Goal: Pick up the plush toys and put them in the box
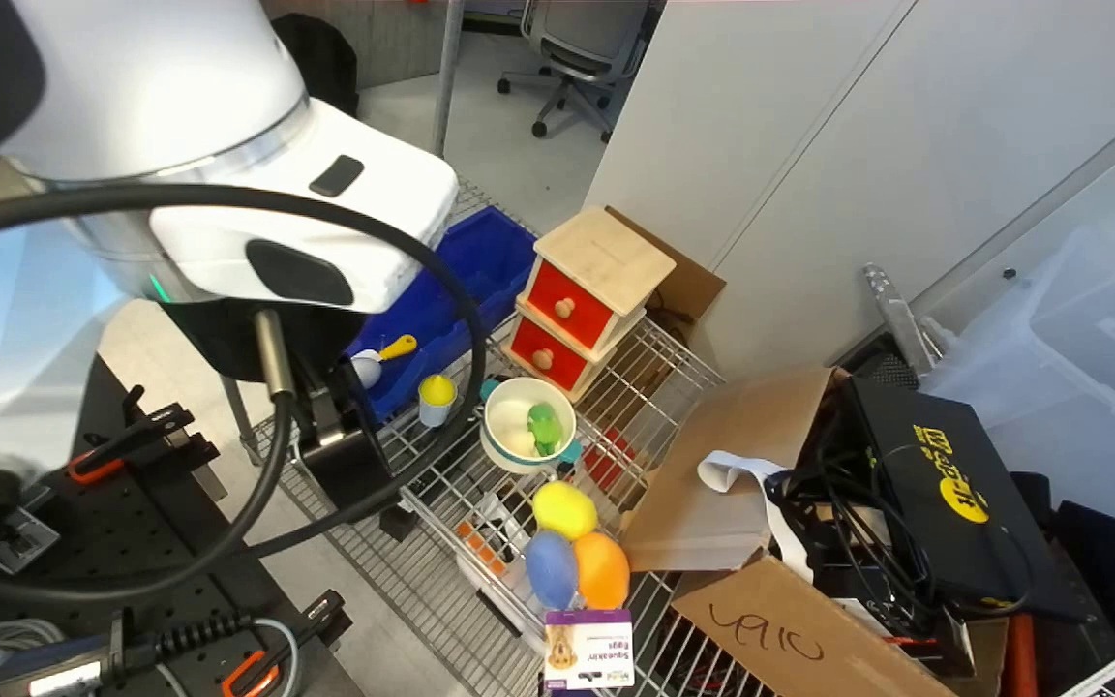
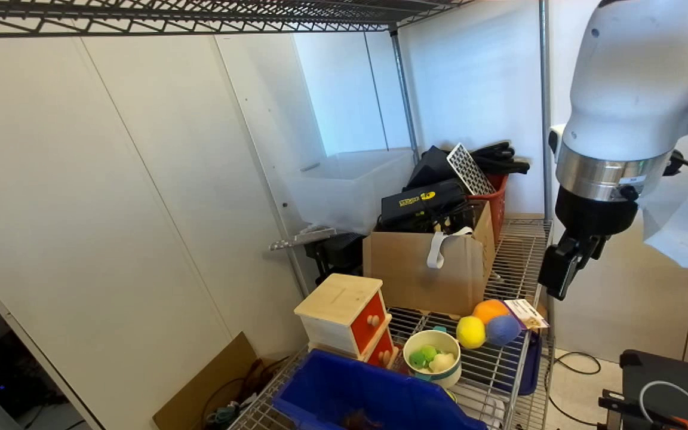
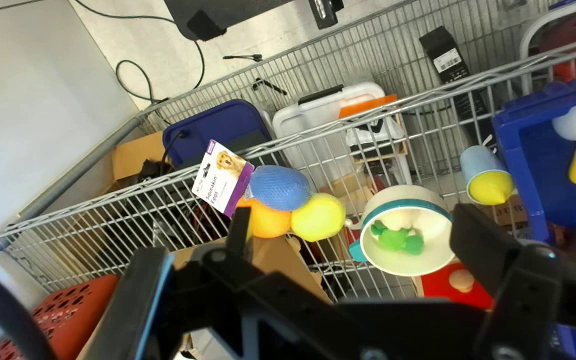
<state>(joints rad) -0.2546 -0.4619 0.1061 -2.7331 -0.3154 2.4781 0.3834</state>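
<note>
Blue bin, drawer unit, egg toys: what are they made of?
Blue bin: likely moulded plastic, smooth satin; walls and rim share one even colour.
Drawer unit: apparently wood, matte; pale tan panels and knobs, fronts painted-looking red.
Egg toys: probably fabric, matte, no sharp highlights; mesh pattern on the blue one could be netting.

Can't identify the brown thing (image 2: 361, 420) inside the blue bin (image 2: 374, 382), cut off below in an exterior view, nor fully see the cup (image 2: 451, 395) behind it or, well apart from the bin in the wrist view, the orange toy (image 3: 270, 223) behind the gripper (image 3: 353, 212).
</note>
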